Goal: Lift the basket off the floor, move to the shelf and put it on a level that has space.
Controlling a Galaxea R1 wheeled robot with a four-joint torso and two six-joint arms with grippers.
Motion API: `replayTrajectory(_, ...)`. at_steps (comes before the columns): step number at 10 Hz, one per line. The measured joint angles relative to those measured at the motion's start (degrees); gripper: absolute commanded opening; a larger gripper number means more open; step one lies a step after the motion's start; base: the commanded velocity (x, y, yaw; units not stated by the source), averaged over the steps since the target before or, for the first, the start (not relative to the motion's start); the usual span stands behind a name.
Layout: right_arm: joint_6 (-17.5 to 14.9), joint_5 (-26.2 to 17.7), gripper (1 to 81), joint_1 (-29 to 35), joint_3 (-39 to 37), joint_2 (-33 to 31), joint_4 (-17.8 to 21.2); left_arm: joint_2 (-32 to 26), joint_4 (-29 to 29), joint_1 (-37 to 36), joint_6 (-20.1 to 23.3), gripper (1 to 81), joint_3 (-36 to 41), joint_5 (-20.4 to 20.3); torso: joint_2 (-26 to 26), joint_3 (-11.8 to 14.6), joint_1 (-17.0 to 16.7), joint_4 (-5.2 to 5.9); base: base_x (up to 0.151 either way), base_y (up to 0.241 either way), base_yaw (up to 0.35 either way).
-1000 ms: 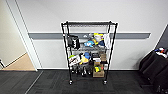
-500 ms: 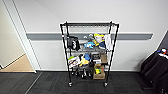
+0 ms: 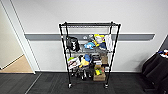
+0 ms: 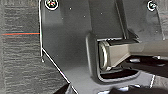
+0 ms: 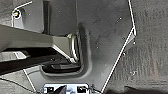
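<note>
Basket judged light, stiff-woven, best gripped by rim handles; black wire rack (image 3: 88,53) standing far centre, top tier (image 3: 88,24) bare. Finger state: cannot tell.

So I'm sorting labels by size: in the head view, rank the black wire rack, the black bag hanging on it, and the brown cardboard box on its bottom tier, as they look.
1. The tall black wire rack, by far the largest.
2. The black bag.
3. The brown cardboard box; it looks close to the bag, so that order is unsure.
</note>
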Motion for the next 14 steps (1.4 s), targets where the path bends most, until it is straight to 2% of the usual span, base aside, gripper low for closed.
replayTrajectory(4, -0.02, -0.12, 81.1, -0.16, 0.35, -0.72, 0.02, 0.12, 0.00, 0.24, -0.02, 81.1, 0.72, 0.72, -0.02, 0.00, -0.06, 0.00, 0.000, 0.000, 0.000)
replayTrajectory(6, -0.02, -0.23, 81.1, -0.17, 3.19, -2.49, 0.05, -1.37, 0.00, 0.27, -0.02, 81.1, 3.61, 1.11, -0.40, 0.00, 0.15, 0.00, 0.000, 0.000, 0.000)
replayTrajectory(11, 0.20, -0.22, 81.1, -0.13, 15.41, -9.75, 0.23, -12.13, -0.17, -0.30, -0.06, 81.1, 20.50, 1.13, -9.27, 0.00, 5.73, 0.00, 0.000, 0.000, 0.000)
replayTrajectory(14, 0.46, -0.41, 81.1, 0.39, 19.98, -13.29, 0.28, -17.77, -2.40, -0.52, -0.39, 81.1, 23.67, 1.26, -15.19, 0.00, 9.44, 0.00, 0.000, 0.000, 0.000)
